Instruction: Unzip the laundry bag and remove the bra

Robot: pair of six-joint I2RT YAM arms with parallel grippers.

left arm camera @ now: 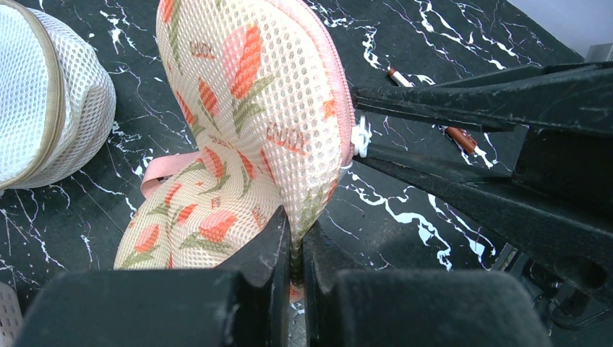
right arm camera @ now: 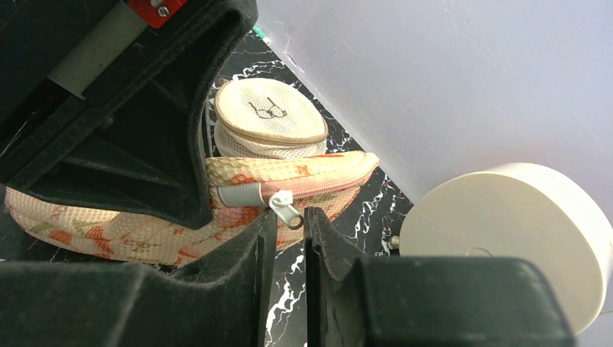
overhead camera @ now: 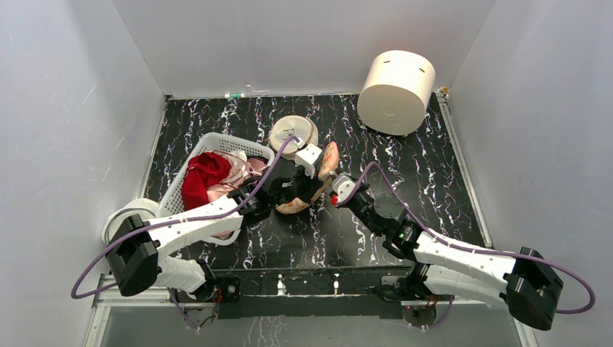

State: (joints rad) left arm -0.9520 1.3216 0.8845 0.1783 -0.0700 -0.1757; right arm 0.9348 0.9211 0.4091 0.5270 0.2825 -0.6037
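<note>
Between the fingers of your left tool [left arm camera: 295,235], closed tight, an edge of the laundry bag [left arm camera: 246,108] is pinched, and the bag stands on edge on the counter [left arm camera: 448,36]. At the tips of your right tool [right arm camera: 287,220], set narrow, sits the zip pull [right arm camera: 283,207]; you cannot tell whether it is gripped. Just beyond the bag lies a round mesh pouch [right arm camera: 269,112].

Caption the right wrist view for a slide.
Zip pull at the fingertips of the right pincer; bag zipped shut, clamped by the left pincer.
</note>
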